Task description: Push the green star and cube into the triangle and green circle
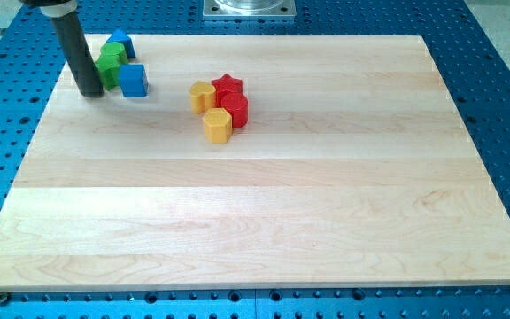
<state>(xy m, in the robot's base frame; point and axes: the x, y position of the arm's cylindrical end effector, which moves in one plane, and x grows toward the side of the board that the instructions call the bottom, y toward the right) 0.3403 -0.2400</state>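
A pale wooden board (264,221) lies on a blue perforated table (494,80). Near the board's top centre, touching: a red star block (227,86), red cylinder block (235,109), and two yellow blocks (203,95) (217,125).

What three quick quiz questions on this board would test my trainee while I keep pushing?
1. True or false: my tip rests at the view's left of the green block.
2. Which block lies nearest the view's bottom: A) red star B) yellow block C) blue cube?
3. Fill in: the red and yellow blocks cluster to the view's ____ of the blue and green group.

Key: 1 true; 2 B; 3 right.
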